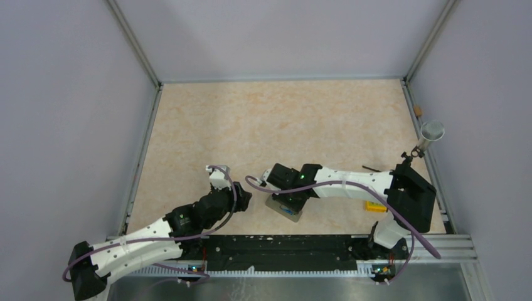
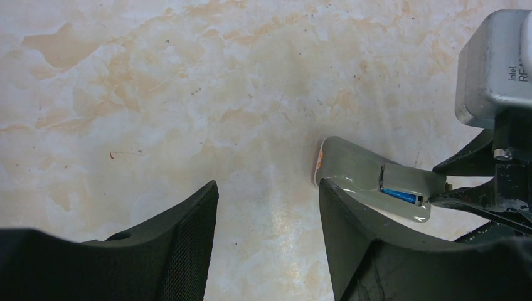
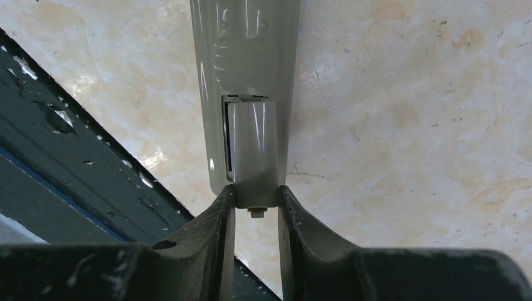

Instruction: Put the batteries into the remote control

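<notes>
The remote control (image 1: 280,206) lies grey back up on the table near the front rail. In the right wrist view its back (image 3: 244,63) runs away from me, and a grey battery cover (image 3: 252,147) sits slightly askew over the recess. My right gripper (image 3: 256,195) is shut on that cover's near end. A sliver of blue battery (image 3: 227,147) shows at the cover's left edge. The left wrist view shows the same battery (image 2: 399,195) under the cover (image 2: 408,177). My left gripper (image 2: 268,200) stands open above bare table just left of the remote (image 2: 351,166), with nothing in it.
A small yellow box (image 1: 376,206) lies under the right arm's forearm. The black front rail (image 1: 282,248) runs just in front of the remote. A metal cup-like fixture (image 1: 431,132) stands at the right wall. Grey walls enclose the table on three sides.
</notes>
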Controlling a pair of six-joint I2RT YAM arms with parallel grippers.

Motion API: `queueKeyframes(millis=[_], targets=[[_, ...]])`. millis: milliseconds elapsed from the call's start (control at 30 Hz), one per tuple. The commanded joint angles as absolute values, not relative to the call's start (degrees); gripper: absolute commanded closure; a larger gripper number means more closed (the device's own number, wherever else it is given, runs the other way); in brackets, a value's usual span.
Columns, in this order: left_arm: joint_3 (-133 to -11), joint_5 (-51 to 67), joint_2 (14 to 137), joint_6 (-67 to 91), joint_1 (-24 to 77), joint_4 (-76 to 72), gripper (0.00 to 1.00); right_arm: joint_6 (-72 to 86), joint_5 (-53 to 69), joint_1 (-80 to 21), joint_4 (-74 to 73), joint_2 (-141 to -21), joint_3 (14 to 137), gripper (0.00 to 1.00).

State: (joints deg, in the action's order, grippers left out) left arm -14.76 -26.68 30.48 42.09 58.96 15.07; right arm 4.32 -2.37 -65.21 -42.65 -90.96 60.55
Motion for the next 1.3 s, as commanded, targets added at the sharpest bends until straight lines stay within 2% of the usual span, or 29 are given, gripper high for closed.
queueKeyframes(millis=[0,1267], targets=[[-14.95,-27.69,29.74,42.61,58.73,14.41,0.39,5.49,-3.5,-66.31,-42.13,-91.39,63.7,0.9],[-15.03,-27.6,30.26,42.36,58.75,14.15,0.39,5.59,-5.1,-67.61,-41.08,-94.68,64.16,0.88]])
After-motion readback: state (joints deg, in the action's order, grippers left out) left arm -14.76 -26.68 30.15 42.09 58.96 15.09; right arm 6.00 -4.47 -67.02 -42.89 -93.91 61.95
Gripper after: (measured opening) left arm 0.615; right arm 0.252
